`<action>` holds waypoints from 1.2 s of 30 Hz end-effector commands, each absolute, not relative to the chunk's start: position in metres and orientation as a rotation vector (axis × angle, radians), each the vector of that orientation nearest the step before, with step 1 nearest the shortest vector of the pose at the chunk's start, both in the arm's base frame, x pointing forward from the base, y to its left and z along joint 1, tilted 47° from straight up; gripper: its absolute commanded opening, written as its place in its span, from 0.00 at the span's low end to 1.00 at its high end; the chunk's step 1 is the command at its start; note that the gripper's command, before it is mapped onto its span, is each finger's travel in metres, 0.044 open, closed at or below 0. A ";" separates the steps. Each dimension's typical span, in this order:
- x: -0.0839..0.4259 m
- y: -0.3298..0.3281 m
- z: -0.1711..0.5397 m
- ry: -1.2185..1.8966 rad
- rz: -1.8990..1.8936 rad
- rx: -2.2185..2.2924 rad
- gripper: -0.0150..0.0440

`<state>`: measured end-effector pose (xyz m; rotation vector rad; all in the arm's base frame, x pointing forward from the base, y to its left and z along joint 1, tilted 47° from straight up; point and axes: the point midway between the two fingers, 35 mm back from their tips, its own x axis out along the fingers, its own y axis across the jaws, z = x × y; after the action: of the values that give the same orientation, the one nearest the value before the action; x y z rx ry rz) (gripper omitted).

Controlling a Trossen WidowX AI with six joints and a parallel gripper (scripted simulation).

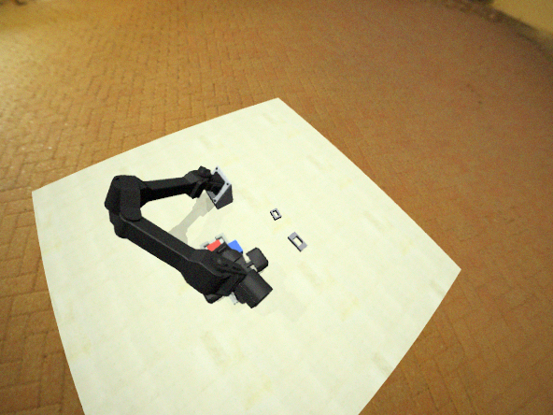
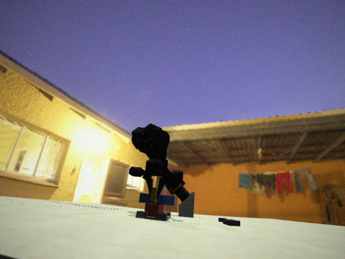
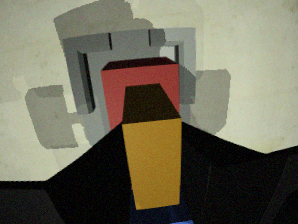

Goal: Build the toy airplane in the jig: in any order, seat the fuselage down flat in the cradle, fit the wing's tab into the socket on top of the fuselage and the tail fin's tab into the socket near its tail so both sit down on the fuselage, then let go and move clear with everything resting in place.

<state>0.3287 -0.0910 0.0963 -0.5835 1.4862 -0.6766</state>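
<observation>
The red fuselage [image 1: 214,245] [image 2: 149,209] [image 3: 115,90] sits in the grey cradle [image 2: 141,215] [image 3: 130,37]. The blue wing [image 1: 234,246] [image 2: 169,200] lies crosswise on top of the fuselage. My gripper [image 2: 154,195] [image 3: 147,127] is shut on the yellow tail fin [image 2: 153,192] [image 3: 154,160], which stands upright between the fingers, above the fuselage. In the exterior view the fin's lower end overlaps the wing and comes close to the fuselage's top. The fin's tab and the tail socket are hidden, so I cannot tell whether they meet. In the top view the arm hides the fin and fingertips.
Two grey open holders lie on the table beside the cradle: a larger one [image 1: 292,236] [image 2: 232,223] and a smaller one [image 1: 271,214] [image 2: 221,219]. The arm's wedge-shaped base [image 1: 224,199] [image 2: 187,206] stands behind the cradle in the exterior view.
</observation>
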 end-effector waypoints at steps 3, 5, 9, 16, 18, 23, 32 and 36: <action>0.329 -0.091 0.096 1.486 -0.678 -0.582 0.25; 0.329 -0.091 0.096 1.486 -0.678 -0.582 0.25; 0.329 -0.091 0.096 1.486 -0.678 -0.582 0.39; 0.329 -0.091 0.096 1.486 -0.678 -0.582 0.69; 0.329 -0.091 0.096 1.486 -0.678 -0.582 0.69; 0.329 -0.091 0.096 1.486 -0.678 -0.582 0.69; 0.331 -0.025 0.158 1.484 -0.674 -0.588 0.69; 0.334 -0.025 0.159 1.484 -0.674 -0.588 0.69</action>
<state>0.3343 -0.0274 0.1577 -0.5939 1.4634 -0.6641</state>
